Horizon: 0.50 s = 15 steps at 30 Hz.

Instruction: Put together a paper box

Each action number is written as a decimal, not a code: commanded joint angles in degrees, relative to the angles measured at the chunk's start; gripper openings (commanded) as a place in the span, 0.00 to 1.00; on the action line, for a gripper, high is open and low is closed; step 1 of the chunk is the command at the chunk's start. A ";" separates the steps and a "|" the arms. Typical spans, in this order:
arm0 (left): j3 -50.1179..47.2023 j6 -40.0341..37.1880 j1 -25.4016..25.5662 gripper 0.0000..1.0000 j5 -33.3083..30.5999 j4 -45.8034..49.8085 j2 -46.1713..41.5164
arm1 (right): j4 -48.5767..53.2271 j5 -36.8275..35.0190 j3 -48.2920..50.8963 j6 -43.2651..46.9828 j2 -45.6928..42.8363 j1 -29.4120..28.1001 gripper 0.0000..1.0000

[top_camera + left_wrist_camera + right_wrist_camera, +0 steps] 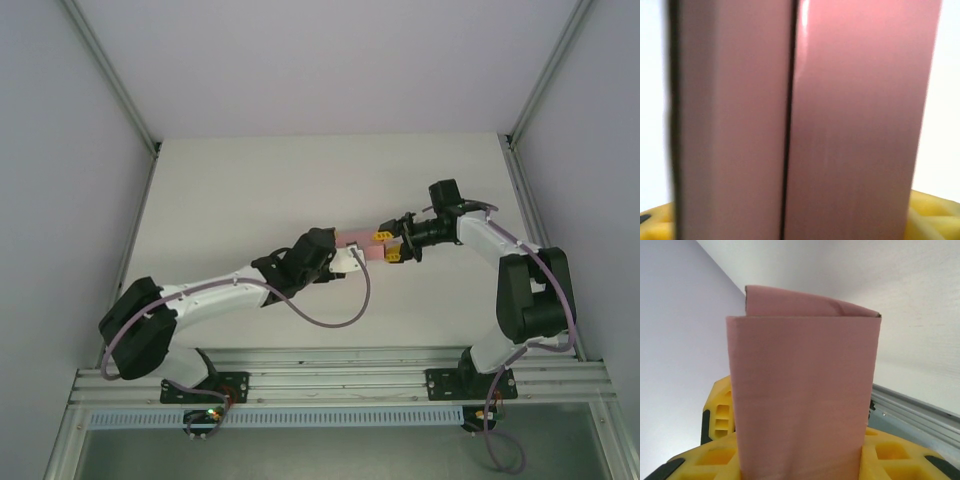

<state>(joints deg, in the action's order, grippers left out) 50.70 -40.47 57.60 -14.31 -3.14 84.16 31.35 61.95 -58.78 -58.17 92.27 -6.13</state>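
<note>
One plain pink paper box [802, 390], a slim open-ended sleeve.

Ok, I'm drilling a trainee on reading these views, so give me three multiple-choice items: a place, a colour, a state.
1. Where is the paper box?
A) by the far wall
B) between both arms' jaws, midway across the table
C) on the rail
2. What colour are the right arm's jaws?
A) yellow
B) blue
C) green
3. What state is the box in?
A) flat sheet
B) folded into a box shape
C) crumpled ball
1 B: the top view shows it there. 2 A: yellow flanks the box in the right wrist view. 3 B: that view shows folded panels.
</note>
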 commanded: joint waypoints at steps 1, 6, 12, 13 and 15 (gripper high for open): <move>-0.51 -1.03 -0.64 0.57 -1.78 -6.92 -1.57 | 1.44 3.18 1.12 -0.90 0.28 -0.38 0.38; 0.08 -1.11 -1.09 0.43 -0.26 -6.70 -0.90 | 1.26 3.62 2.01 -0.77 -0.67 -0.46 0.52; 0.36 -0.31 -1.90 0.38 2.91 -3.99 -1.40 | -0.80 1.02 2.41 0.34 -2.64 -0.08 1.00; 0.52 0.03 -2.26 0.38 3.94 -2.53 -1.85 | -2.57 -0.99 2.38 0.95 -3.51 0.35 1.00; 1.10 0.86 -3.07 0.38 6.53 1.97 -2.52 | -2.95 -7.60 1.77 4.61 -6.11 1.74 1.00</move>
<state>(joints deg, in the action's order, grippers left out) 50.26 -41.58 55.75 -11.18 -4.27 83.83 29.10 60.75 -56.42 -57.56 90.61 -5.61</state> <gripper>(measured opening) 0.415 0.995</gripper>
